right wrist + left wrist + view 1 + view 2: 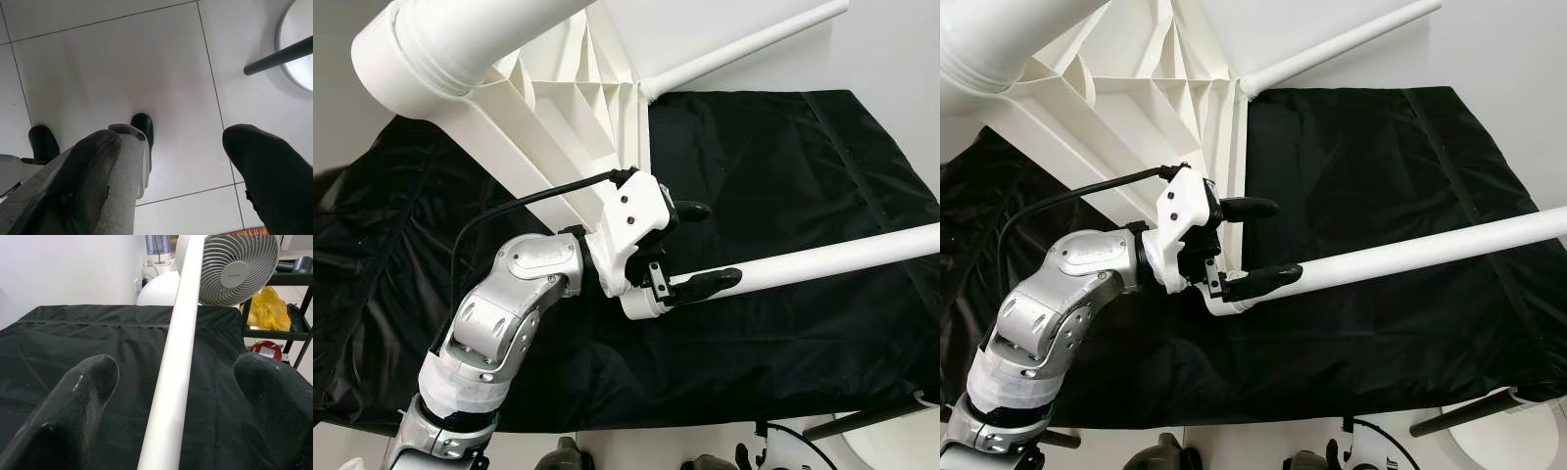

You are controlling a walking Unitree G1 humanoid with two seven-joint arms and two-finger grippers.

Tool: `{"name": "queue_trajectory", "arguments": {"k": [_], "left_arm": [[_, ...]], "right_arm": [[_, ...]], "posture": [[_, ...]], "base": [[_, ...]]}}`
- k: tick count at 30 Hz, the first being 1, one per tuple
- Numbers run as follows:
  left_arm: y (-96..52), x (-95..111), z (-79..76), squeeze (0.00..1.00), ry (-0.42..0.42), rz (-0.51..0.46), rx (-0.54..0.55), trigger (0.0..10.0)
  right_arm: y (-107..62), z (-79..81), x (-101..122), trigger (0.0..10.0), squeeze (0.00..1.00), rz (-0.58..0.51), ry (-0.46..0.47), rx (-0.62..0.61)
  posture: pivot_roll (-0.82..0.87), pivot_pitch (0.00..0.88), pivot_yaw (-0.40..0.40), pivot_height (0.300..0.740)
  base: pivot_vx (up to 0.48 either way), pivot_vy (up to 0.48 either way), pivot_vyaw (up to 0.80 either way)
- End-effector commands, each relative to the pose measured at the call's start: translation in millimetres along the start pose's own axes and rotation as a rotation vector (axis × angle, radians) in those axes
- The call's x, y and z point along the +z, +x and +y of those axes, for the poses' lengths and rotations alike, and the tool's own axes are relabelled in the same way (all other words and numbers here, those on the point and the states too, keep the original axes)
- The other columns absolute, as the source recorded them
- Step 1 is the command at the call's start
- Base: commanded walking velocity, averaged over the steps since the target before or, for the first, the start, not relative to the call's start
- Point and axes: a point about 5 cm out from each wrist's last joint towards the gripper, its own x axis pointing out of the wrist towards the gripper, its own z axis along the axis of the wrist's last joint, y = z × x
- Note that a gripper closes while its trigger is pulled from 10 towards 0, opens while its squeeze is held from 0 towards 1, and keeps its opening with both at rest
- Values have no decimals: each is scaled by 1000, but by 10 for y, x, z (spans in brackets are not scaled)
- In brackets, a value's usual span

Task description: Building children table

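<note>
White, smooth plastic is dominating this moment: a long white plastic tube leg [822, 259] is running out from the left gripper [697, 247] toward the robot's right, across a bench draped in crinkled, glossy black sheeting [783, 157]. The left gripper is sitting at the near end of that leg with its fingers apart; the lower finger [710, 284] is standing clear of the tube, and the upper one is standing clear above it, so the leg is resting between them rather than being pinched. In the left wrist view the tube [173, 357] is passing straight down the gap, with bare space on both sides.

Just behind and above the left gripper, the upturned white ribbed plastic tabletop [568, 117] is tilting up, its underside showing thin stiffening fins and a fat round corner socket [431, 54]. Another white leg [744, 44] is angling off beyond it.

The leg is looking light, stiff and hollow, though slick and long enough to lever and swing if held at its end; I would judge a firm hold close to the socket end to be the safest. The tabletop seems rigid but bulky and awkward.

The right gripper [171, 161] is hanging idle over pale floor tiles, fingers spread.
</note>
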Motion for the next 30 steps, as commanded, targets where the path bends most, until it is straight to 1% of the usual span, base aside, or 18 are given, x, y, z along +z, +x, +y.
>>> {"name": "queue_trajectory", "arguments": {"k": [1, 20, 30], "left_arm": [[-11, -7, -11, 0, -2, 10, 25, 10000], [-17, -13, -20, 0, -15, 24, 18, 10000], [-20, -11, -22, 0, -15, 29, 18, 10000]], "right_arm": [[-34, 32, -124, 10000, 0, 53, -2, 9], [-38, 41, -141, 10000, 0, 65, -17, 17], [-47, 50, -169, 10000, 0, 76, -17, 20]], "posture": [[74, 52, 78, 740], [79, 50, 74, 740], [82, 52, 75, 740]], "base": [[0, 0, 0], [0, 0, 0], [-277, 0, 0]]}}
